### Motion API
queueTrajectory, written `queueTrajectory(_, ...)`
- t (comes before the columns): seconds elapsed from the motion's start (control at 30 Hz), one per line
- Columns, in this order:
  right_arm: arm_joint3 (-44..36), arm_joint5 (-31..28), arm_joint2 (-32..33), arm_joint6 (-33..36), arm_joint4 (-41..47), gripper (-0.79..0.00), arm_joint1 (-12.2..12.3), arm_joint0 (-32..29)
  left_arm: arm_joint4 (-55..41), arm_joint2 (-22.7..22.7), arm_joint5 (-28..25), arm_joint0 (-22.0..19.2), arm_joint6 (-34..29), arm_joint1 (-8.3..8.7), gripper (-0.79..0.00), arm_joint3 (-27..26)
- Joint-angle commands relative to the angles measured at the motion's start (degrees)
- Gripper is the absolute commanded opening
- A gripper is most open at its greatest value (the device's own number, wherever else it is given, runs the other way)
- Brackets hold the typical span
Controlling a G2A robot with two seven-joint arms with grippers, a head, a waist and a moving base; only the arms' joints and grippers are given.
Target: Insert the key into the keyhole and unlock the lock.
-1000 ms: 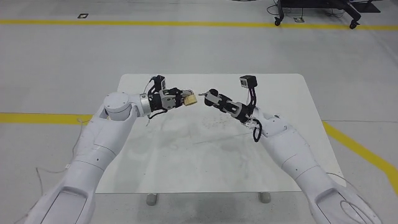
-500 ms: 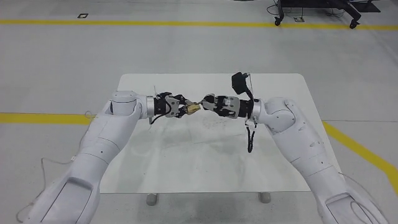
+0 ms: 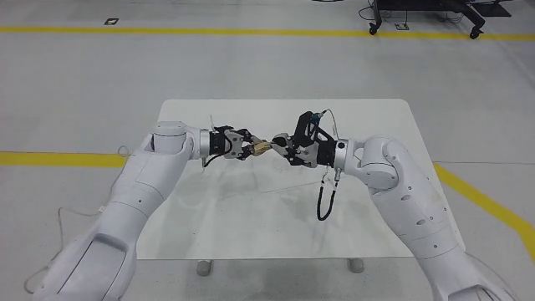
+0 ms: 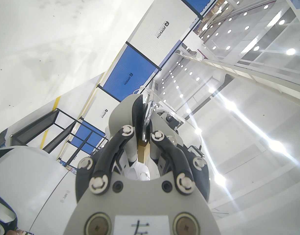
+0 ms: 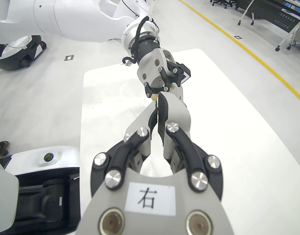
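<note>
The left gripper (image 4: 143,121) is clenched on the lock (image 4: 143,151), a small padlock with a brass body and a silver shackle; both parts show between its two grey fingers in the left wrist view. From above, the lock is held in the air over the white table (image 3: 276,217), above the half of the table farthest from the robot and a little toward the table's left side; the brass body juts out past the fingertips, pointing toward the table's right side.

The right gripper (image 5: 157,101) hangs over the same far half of the table, just on the right-hand side of the lock, so that the two grippers meet tip to tip; its fingers are pressed together, the dark pads nearly touching along their length, and their tips lie right at the brass body. The key cannot be made out between the pads; whether it is gripped there, or sits in the keyhole, cannot be told.

Neither gripper touches the tabletop; the two forearms stretch in over the table from its opposite sides, roughly in one line.

A black cable (image 3: 324,196) loops down from the right wrist above the middle of the table; a yellow floor line (image 3: 251,31) runs across the floor beyond the table's far edge; a dark wheeled frame (image 3: 426,0) stands on the floor well beyond the table's far right corner.
</note>
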Motion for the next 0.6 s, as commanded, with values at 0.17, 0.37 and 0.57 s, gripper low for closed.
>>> queueTrajectory(0.17, -3.6, -1.6, -0.4, 1.6, -9.3, -0.785, 0.7, -0.3, -0.2, -0.8, 2.1, 2.1, 4.1, 0.34, -0.785, -2.9)
queueTrajectory(0.37, -7.0, -3.9, 0.1, 6.3, -13.0, -0.785, 1.7, -0.7, 0.5, -0.5, 5.7, 2.6, 4.9, 0.58, -0.785, -4.1)
queueTrajectory(0.57, -8.0, -7.2, -1.4, 9.4, -13.9, -0.785, 2.1, 0.7, 1.2, -0.2, 6.8, 2.7, 4.5, 0.83, -0.785, -4.6)
